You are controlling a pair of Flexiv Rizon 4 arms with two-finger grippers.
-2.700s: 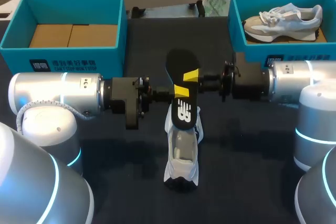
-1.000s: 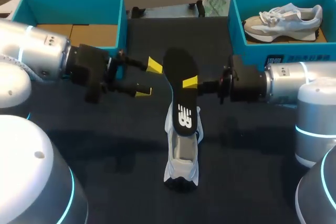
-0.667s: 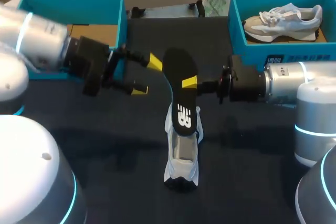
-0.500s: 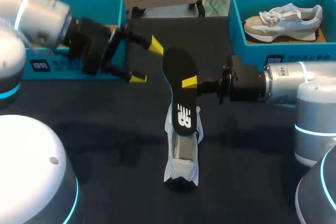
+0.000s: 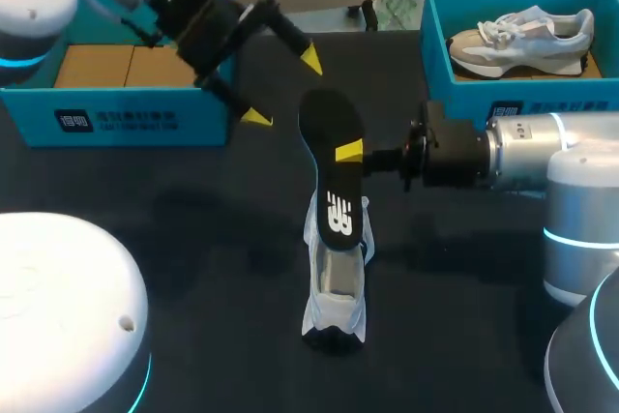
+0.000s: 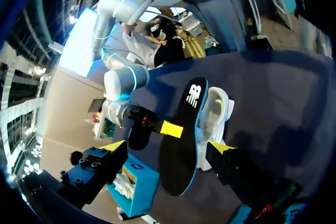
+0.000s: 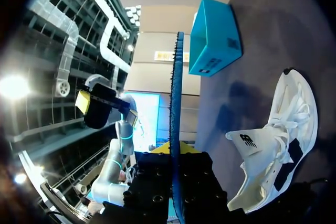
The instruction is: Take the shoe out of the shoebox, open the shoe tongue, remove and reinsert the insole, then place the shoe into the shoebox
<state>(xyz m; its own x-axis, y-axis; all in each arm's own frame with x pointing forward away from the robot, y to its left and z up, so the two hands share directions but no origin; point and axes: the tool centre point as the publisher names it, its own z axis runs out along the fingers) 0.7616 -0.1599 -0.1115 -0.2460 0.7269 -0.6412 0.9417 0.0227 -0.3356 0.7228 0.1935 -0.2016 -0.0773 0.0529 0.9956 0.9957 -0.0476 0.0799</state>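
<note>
Dark desk (image 5: 193, 249): insole (image 5: 331, 123) out, over the shoe (image 5: 334, 287).
My right end effector (image 5: 340, 154) pinches it, left end effector (image 5: 282, 89) spread; reinserting looks next.

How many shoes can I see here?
2. One white shoe rests mid-table, by the insole that the right tool holds; one grey-and-white shoe lies in the right teal box. The left teal box shows none.

Right gripper (image 7: 175, 156): clamped on insole (image 7: 176, 77), seen edge-on.
Shoe (image 7: 278, 140): white, on table (image 7: 262, 35), beside gripper.
Box (image 7: 212, 38): teal, ahead.
Left gripper (image 7: 105, 107): apart from insole.
</note>
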